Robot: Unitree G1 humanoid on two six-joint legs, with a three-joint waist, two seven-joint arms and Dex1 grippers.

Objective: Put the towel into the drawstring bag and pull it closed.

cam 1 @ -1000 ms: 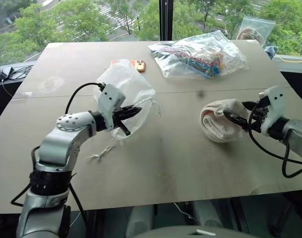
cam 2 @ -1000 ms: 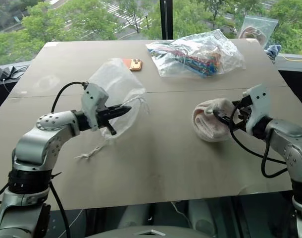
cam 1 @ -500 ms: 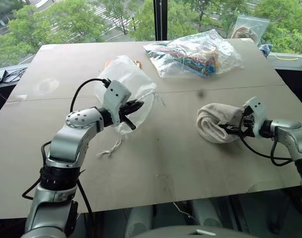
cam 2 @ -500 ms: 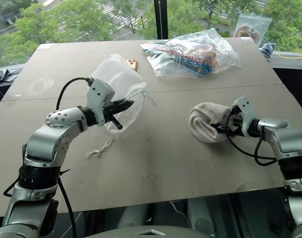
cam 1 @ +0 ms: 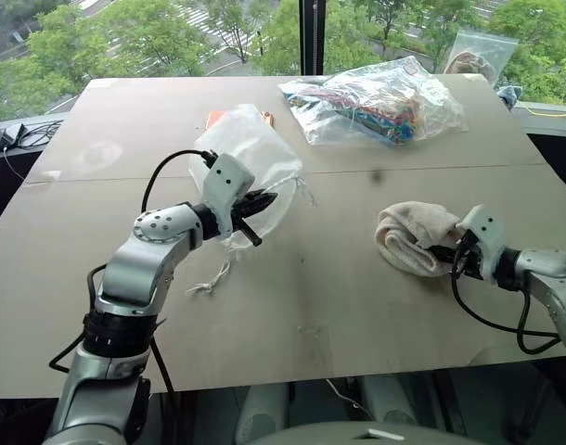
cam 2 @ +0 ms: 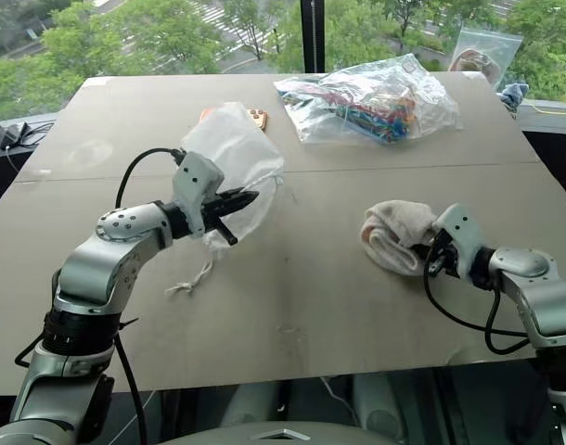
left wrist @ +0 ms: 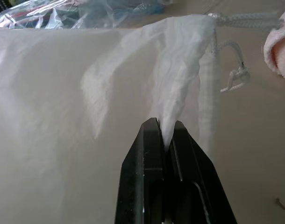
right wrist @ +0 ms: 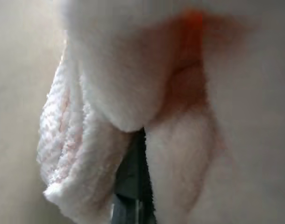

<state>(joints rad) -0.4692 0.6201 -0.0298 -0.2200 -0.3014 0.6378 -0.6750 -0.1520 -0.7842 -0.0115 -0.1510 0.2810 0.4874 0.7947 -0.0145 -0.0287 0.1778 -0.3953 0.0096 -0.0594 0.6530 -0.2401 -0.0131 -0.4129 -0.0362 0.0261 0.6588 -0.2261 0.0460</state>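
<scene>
Clamping down on the towel [cam 1: 415,239], the right gripper [cam 1: 447,253] had just finished its move: a second earlier its black fingers stood spread wide around the near end of the roll, held a little above the table [cam 1: 339,306], and by this moment the hand had sunk low and the jaws had drawn nearly together, buried in the cream terry. In the right wrist view one dark finger [right wrist: 131,186] showed wedged between folds of the fluffy cloth, so I judged it a pinch on a fold rather than a grip around the whole roll. The towel lay on the right side of the table, well apart from the drawstring bag [cam 1: 246,162].

Over on the left, the left gripper [cam 1: 264,199] had kept its place, pressed together on a bunched bit of the bag's thin milky fabric near the mouth, holding the pouch up off the surface with its white cord [cam 1: 213,276] trailing down onto the table. Beyond it sat a clear plastic bag of colourful items [cam 1: 376,102].

To my eye the pick had only now been made; the towel remained outside the bag, and a pinch on one fold might let the roll unfurl when lifted.
</scene>
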